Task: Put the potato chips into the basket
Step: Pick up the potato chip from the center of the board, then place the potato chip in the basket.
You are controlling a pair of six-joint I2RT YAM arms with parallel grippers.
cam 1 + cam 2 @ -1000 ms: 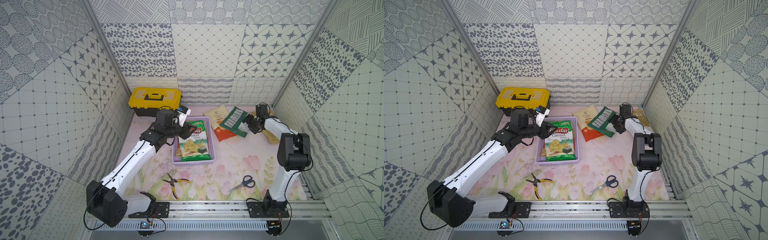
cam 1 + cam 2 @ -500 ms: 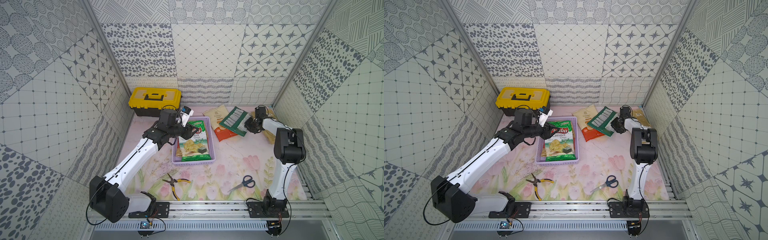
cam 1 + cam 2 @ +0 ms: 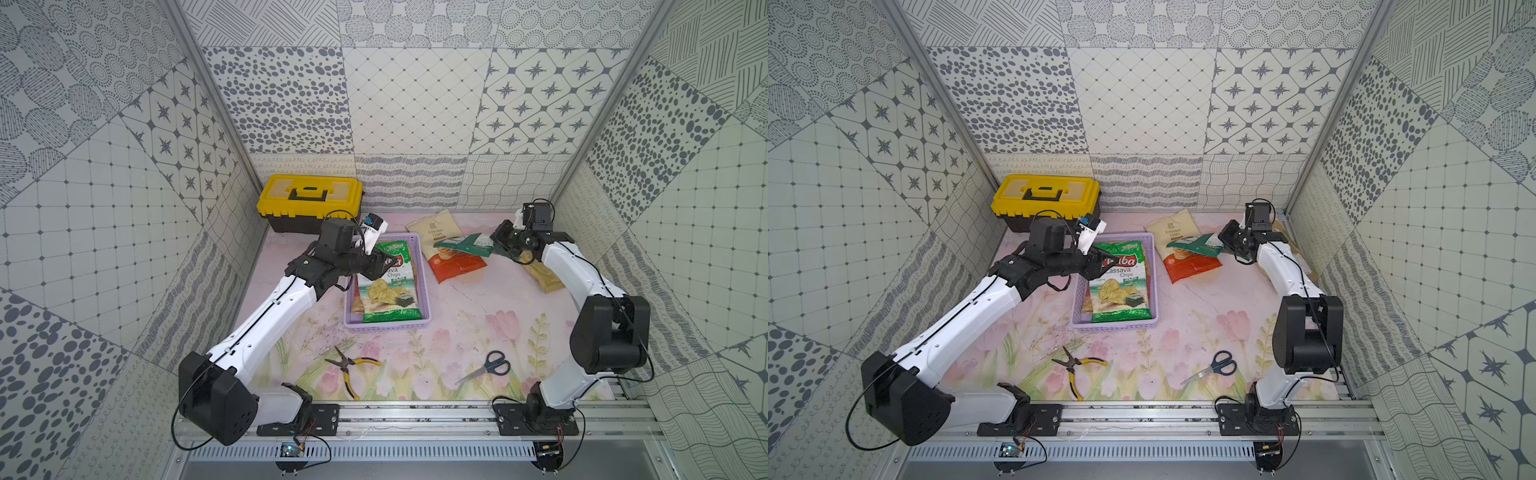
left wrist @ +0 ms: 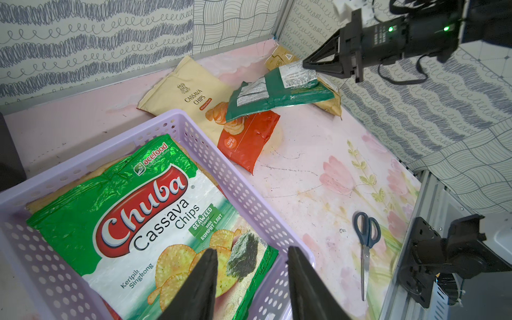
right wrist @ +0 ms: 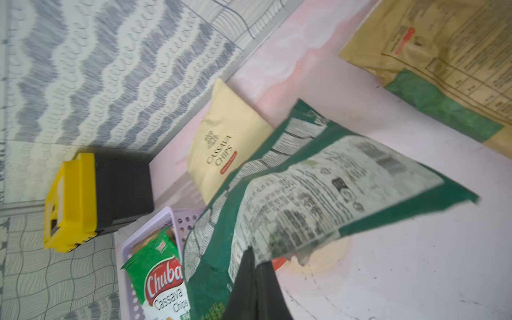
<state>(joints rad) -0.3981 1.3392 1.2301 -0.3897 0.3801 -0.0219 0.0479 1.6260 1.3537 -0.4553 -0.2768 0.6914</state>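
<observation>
1. Table (image 3: 457, 332): pink floral top that carries every item below.
2. Yellow-and-black toolbox (image 3: 309, 199): in the far left corner, lid shut.
3. Basket (image 3: 424, 282): lilac with a perforated rim, near the table's middle and just in front of the toolbox.
4. Green-white "Chuba" bag (image 3: 388, 291): lies flat in the basket, face up. A gold edge of another bag shows beneath it.
5. Cream-orange "Cassava Chips" bag (image 3: 436, 230): on the table, just right of the basket.
6. Dark green bag (image 4: 279, 94): one end is raised off the table and the other droops over the cream-orange bag.
7. Tan-gold bag (image 3: 544, 278): on the table at the far right, partly under the right arm.
8. Left gripper (image 4: 250, 277): over the Chuba bag, jaws partly apart with nothing between them.
9. Right gripper (image 4: 304, 65): jaws pinched tight on the dark green bag's edge.
10. Pliers (image 3: 351, 368): yellow-handled, at the front of the table.
11. Scissors (image 3: 488, 368): at the front of the table, right of the pliers.
</observation>
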